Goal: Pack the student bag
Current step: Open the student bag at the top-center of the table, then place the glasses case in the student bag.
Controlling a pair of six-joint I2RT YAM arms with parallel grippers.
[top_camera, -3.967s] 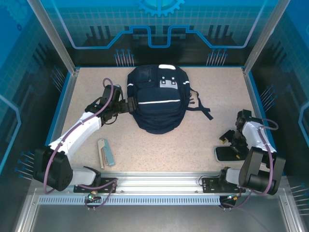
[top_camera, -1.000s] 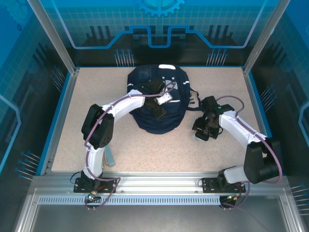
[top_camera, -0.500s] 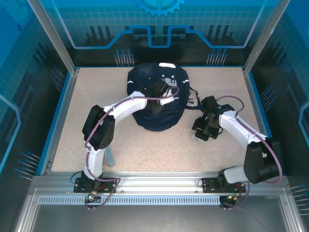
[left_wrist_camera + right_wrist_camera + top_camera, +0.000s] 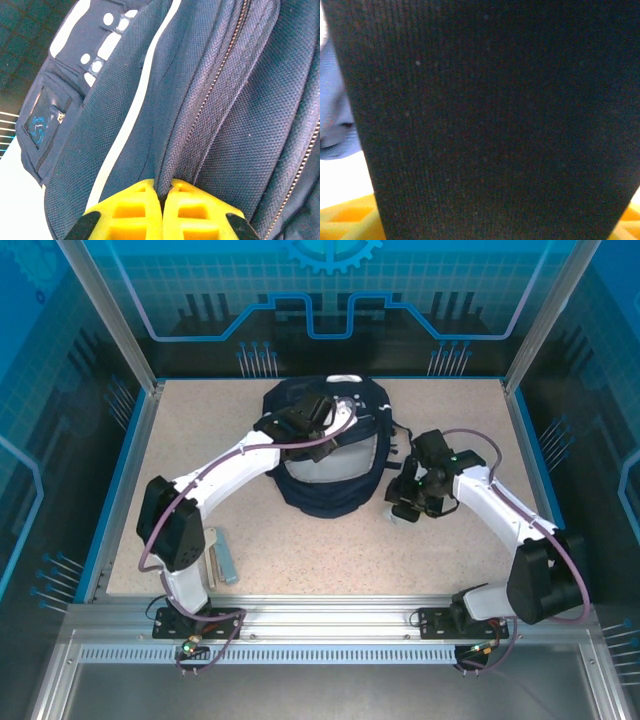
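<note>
While the speckled bench point(image 4: 180, 460) stretches wide under both arms, the student bag point(image 4: 325, 498) sits at its far middle. It is the biggest thing out there: dark navy, lying flat, straps trailing off its right side. For markings, the left wrist view shows a thin white stripe point(image 4: 135, 105) running down the weave and a white-grey patch point(image 4: 107, 45) dotted with round and oblong marks. There is also a little window pocket point(image 4: 40, 122) with a pale blue emblem, too small and blurred to read. No brand name comes through anywhere.

Over to the left tool point(image 4: 305, 422), reaching across the top of the bag. Its yellow fingers point(image 4: 125, 215) are clenched tight together, pinching a fold of navy fabric just beside a metal zipper point(image 4: 215, 95). From above, a pale grey panel point(image 4: 320, 465) shows on the bag just below that grip.

The right tool point(image 4: 408, 502) hangs just off the bag's right edge, near the straps. It is clamped on a dark flat slab point(image 4: 490, 120) with a fine ribbed surface and yellow fingers point(image 4: 345, 220) either side.

Near the left arm's base, two slim pale items point(image 4: 220, 558) lie side by side on the bench, well apart from the bag.
</note>
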